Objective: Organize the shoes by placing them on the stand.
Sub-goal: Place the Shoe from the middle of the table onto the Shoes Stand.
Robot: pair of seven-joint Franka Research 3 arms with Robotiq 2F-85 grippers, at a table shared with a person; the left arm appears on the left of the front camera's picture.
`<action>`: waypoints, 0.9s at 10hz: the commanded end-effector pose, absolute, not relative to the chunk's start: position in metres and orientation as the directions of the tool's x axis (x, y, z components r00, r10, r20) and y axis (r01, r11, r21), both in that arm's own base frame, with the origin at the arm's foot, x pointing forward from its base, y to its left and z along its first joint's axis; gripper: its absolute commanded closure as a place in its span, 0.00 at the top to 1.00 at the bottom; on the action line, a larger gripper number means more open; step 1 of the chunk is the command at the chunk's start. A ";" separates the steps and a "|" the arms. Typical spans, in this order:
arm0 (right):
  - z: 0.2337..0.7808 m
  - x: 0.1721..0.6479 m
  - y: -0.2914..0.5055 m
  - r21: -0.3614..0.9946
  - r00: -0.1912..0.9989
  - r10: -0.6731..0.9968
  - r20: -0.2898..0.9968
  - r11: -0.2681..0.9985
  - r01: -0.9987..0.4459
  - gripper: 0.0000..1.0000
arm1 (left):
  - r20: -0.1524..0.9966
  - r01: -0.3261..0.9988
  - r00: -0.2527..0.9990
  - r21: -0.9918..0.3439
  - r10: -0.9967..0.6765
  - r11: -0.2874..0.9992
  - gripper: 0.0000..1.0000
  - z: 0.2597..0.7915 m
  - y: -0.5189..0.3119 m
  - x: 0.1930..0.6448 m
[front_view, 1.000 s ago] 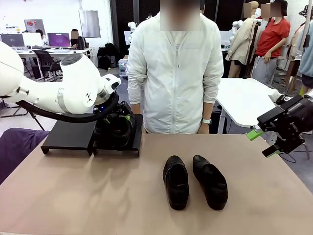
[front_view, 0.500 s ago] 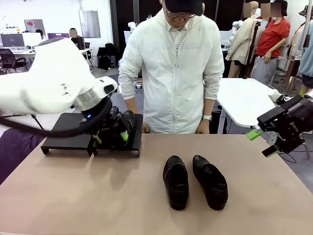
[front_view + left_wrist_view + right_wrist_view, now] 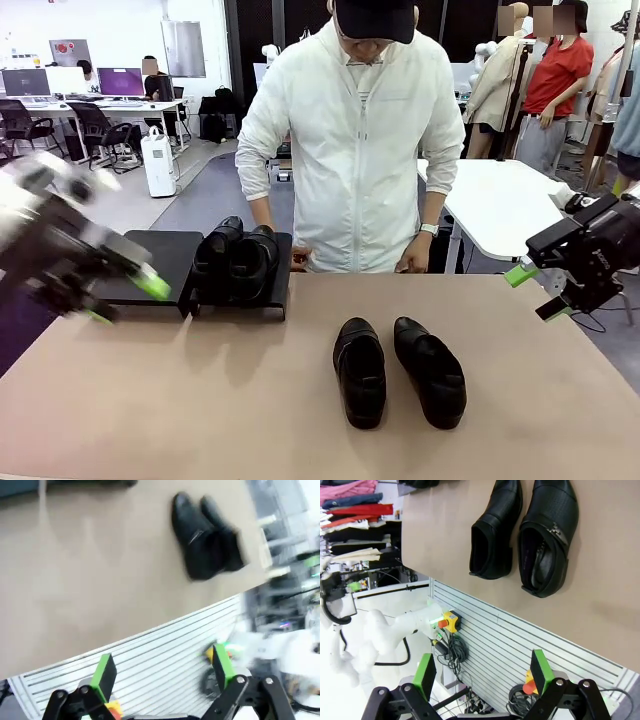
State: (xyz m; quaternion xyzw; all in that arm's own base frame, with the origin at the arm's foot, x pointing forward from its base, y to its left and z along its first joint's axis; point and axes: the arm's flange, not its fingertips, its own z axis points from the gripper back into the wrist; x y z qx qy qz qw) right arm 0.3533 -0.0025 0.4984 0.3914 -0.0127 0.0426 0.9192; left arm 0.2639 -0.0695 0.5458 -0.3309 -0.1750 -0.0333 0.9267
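Two black shoes [image 3: 235,262] sit side by side on the right platform of the stand [image 3: 275,292]; its left platform [image 3: 165,252] is bare. Another two shoes lie on the tan table, toes away from me: one [image 3: 360,372] [image 3: 497,530] and its neighbour [image 3: 430,370] [image 3: 550,537]; they also appear as a blurred pair of shoes [image 3: 205,537] in the left wrist view. My left gripper [image 3: 125,300] [image 3: 164,670] is motion-blurred, raised at the table's left side, open and empty. At the table's right edge my right gripper [image 3: 535,290] [image 3: 482,672] hangs open and empty.
A person in a white jacket [image 3: 355,140] stands at the far edge, hands [image 3: 410,262] low by the table's rim just right of the stand. Bare tabletop [image 3: 200,400] stretches across the front left. A white side table [image 3: 500,205] stands behind at the right.
My left arm has pulled back from the stand's right platform toward the left, leaving the two shoes there. The right arm has stayed still.
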 end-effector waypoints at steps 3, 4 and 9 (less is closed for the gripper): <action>0.503 0.354 -0.002 0.721 0.997 0.059 0.043 0.690 -0.071 1.00 | 0.362 0.173 0.922 -0.704 0.138 0.689 0.97 0.561 -0.009 0.249; 0.503 0.354 -0.002 0.721 0.997 0.059 0.043 0.690 -0.071 1.00 | 0.362 0.173 0.922 -0.704 0.138 0.689 0.97 0.561 -0.009 0.249; 0.503 0.354 -0.002 0.721 0.997 0.059 0.043 0.690 -0.071 1.00 | 0.362 0.173 0.922 -0.704 0.138 0.689 0.97 0.561 -0.009 0.249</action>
